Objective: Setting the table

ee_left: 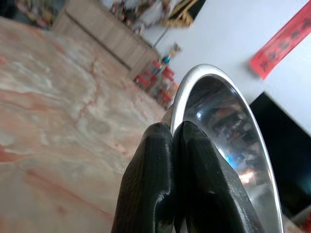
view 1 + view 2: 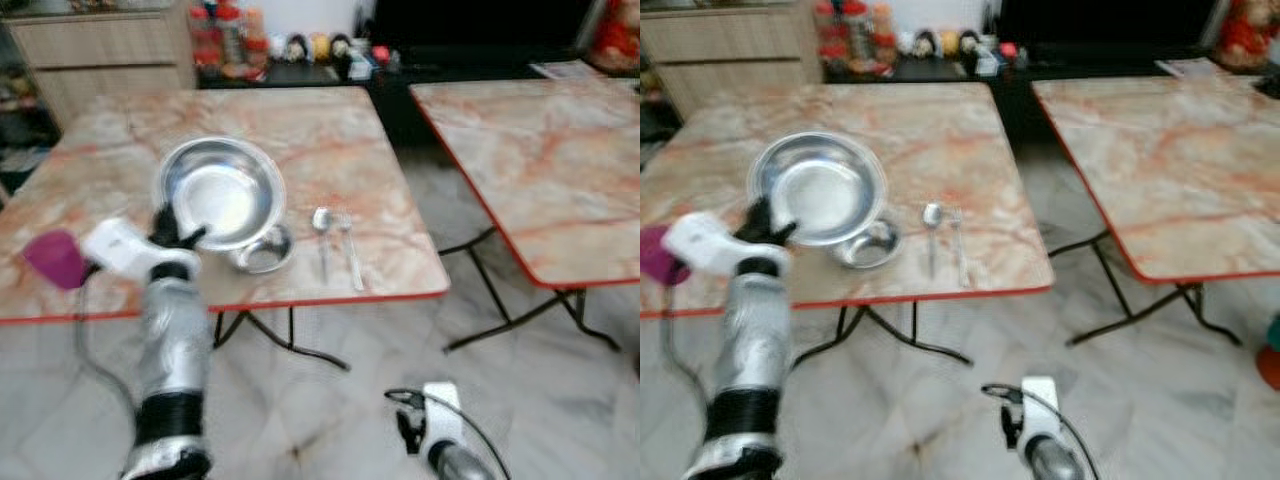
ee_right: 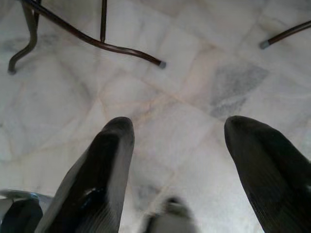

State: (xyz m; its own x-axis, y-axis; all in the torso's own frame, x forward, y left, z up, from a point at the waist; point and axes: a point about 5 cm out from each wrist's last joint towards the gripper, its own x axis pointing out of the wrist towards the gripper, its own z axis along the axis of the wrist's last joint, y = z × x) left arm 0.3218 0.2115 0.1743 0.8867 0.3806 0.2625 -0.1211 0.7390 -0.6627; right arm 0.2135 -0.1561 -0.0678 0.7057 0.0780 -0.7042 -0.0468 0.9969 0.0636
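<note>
Soft, even indoor light; head views blurred, wrist views sharper.

Both eye views are smeared all over, so the spoon and fork near the front edge of the marble-patterned table read as pale streaks, and the clutter beyond the far edge is colour blobs. The steel bowl glares white across its inside; the small steel cup beside it shows a dull sheen. Shadows under the tables are faint. In the left wrist view the bowl rim gleams with bright reflections inside, the near black fingers are soft, and the background is blurred. The right wrist view shows evenly lit floor tiles and glossy highlights on dark fingers.
</note>
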